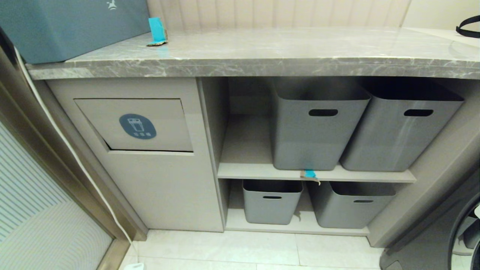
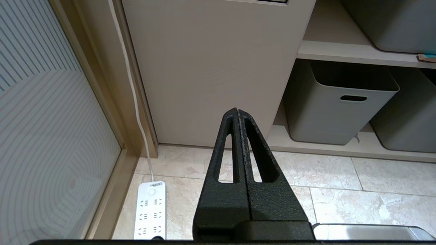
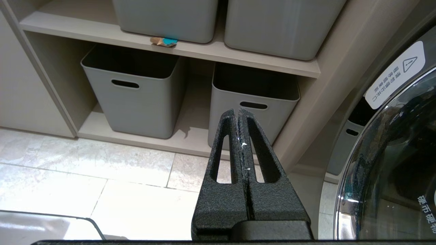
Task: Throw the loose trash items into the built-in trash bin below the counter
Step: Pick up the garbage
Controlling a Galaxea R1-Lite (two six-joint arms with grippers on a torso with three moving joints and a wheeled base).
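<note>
- Both pincers hang low in front of the cabinet, clear of everything: the left pincer (image 2: 237,114) faces the plain cabinet front below the built-in trash bin (image 1: 137,125), the right pincer (image 3: 237,114) faces the lower tubs to the right of the bin. Each has its fingers pressed together and holds nothing.
- Nearest piece of trash: the shelf scrap (image 1: 309,174) lies on the front lip of the upper shelf, right of the bin, just under the grey tub (image 1: 317,127) and partly overhanging the edge.
- Farther off, the tabletop scrap (image 1: 157,32) stands on the tabletop (image 1: 285,52) above the bin, its turquoise tape sticking upward from a tan cardboard foot, just beside the teal-blue box (image 1: 71,28).
- Handling, as a judgement: both scraps look very light, thin and bendable, not fragile; the tape may cling to a finger on release.
- The upright tape offers a ready tab to pinch from the sides; the shelf scrap seems best nipped at its overhanging cardboard end.
- The bin's flap appears closed, perhaps barely ajar at its lower left, and would likely need pushing inward.
</note>
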